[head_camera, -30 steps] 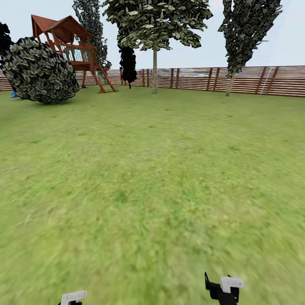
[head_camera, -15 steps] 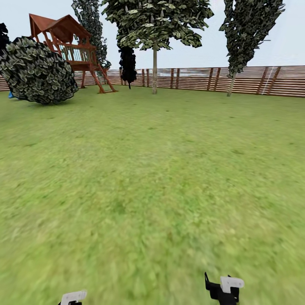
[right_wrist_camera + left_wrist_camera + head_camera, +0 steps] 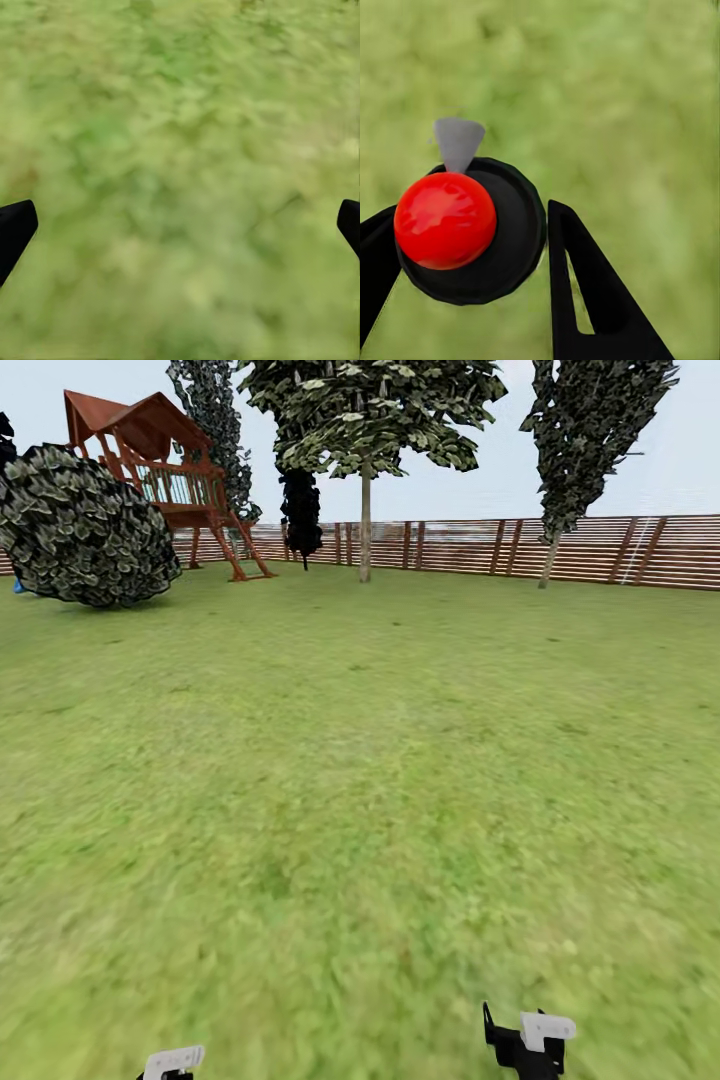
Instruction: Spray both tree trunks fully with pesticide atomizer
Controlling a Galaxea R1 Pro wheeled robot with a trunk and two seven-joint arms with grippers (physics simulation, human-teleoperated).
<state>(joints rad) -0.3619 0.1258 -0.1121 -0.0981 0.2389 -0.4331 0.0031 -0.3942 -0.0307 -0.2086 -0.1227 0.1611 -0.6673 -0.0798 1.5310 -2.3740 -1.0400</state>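
The left gripper (image 3: 465, 259) is clamped on the atomizer (image 3: 472, 229), a black round body with a red ball top and a grey cone nozzle, held over the lawn (image 3: 622, 97). In the head view this gripper (image 3: 172, 1063) shows at the bottom edge as a white tip. The right gripper (image 3: 180, 225) holds nothing, its fingers (image 3: 15, 229) spread wide over blurred grass; in the head view it (image 3: 528, 1040) sits at the bottom edge, black with a white piece.

Beyond them the lawn (image 3: 360, 780) runs to a brown slat fence (image 3: 600, 550). In front of the fence stands a tree (image 3: 366, 520) with a thin pale trunk. Left of that tree are a dark narrow one (image 3: 302, 510), a red-brown play tower (image 3: 165, 470) and a round dark bush (image 3: 85, 525). Right of it, by the fence, stands a tall dark-leaved tree (image 3: 585, 450)
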